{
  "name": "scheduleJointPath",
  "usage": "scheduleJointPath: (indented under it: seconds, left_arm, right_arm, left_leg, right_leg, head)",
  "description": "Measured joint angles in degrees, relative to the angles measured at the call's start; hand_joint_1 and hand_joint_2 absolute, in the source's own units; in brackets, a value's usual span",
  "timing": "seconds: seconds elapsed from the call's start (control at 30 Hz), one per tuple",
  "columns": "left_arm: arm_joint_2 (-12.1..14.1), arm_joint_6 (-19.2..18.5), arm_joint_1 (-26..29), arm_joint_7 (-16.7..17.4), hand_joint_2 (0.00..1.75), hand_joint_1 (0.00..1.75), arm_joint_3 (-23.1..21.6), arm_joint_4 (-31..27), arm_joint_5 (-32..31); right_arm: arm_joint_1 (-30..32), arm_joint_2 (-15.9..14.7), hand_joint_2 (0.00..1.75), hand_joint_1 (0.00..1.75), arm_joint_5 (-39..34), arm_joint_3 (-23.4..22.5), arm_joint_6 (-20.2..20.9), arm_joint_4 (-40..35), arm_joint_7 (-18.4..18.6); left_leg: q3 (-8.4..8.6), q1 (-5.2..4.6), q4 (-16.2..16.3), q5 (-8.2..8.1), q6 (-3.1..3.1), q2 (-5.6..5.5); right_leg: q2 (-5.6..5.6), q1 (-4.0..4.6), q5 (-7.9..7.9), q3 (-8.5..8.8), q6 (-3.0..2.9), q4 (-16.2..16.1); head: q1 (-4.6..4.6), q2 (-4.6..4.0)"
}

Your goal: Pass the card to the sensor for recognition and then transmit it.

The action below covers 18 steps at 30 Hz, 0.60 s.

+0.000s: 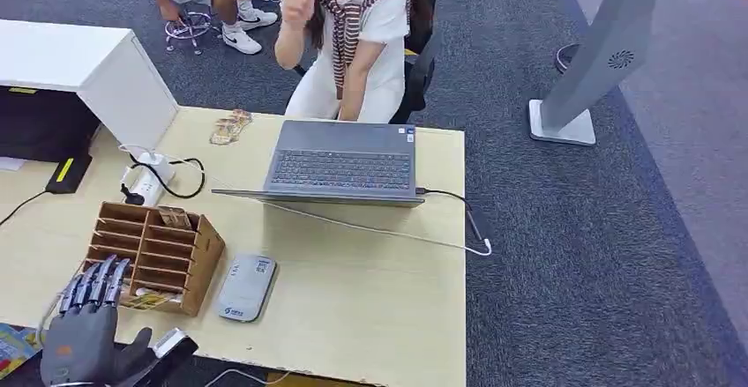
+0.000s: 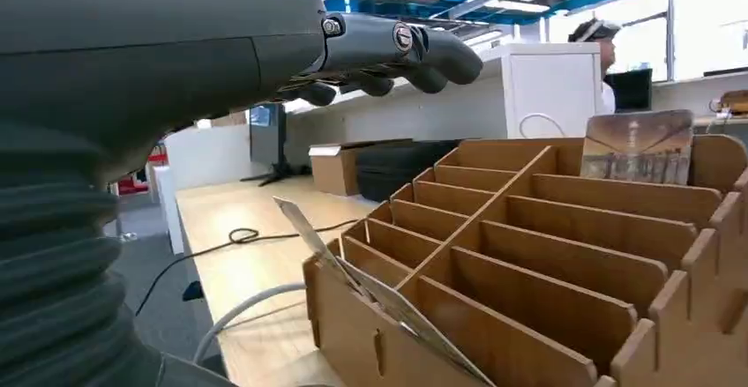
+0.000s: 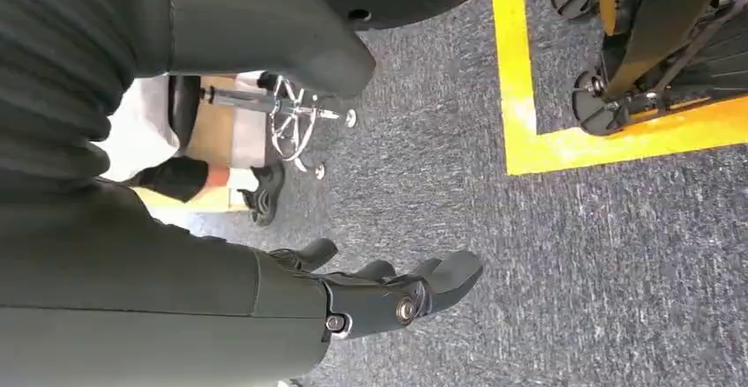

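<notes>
Card [image 2: 370, 294] leans in the organizer [image 1: 159, 255]; left hand [image 1: 88, 325] hovers near, fingers [image 2: 423, 52] spread, empty.

A pale wooden table [image 1: 370, 308] carries everything. The left hand [image 1: 86, 334] hovers at its near edge. Just beyond the fingertips sits a cardboard organizer [image 1: 159, 255]; a grey sensor [image 1: 247, 287] lies beside it. Farther off are an open laptop [image 1: 342, 168], a white charger [image 1: 145, 180], cables [image 1: 388, 233] and cards [image 1: 231, 127].
</notes>
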Motion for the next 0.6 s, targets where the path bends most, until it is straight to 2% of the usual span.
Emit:
scheduleJointPath:
  seconds: [0.23,0.6]
  left_arm:
    - [-0.6,-0.5,-0.7,0.0,1.75,0.00,1.2,0.8,-0.3]
    - [-2.1,-2.5,-1.9,-2.0,1.75,0.00,3.0,1.8,-1.8]
  right_arm:
    - [0.0,0.0,1.75,0.00,0.0,0.0,0.1,0.0,0.0]
    - [0.0,0.0,1.75,0.00,-0.2,-0.4,0.5,0.0,-0.3]
  left_leg:
    - [0.00,0.00,0.0,0.00,0.00,0.00]
    - [0.00,0.00,0.0,0.00,0.00,0.00]
  right_leg:
    - [0.00,0.00,0.00,0.00,0.00,0.0]
    - [0.00,0.00,0.00,0.00,0.00,0.0]
  head:
    - [0.00,0.00]
    - [0.00,0.00]
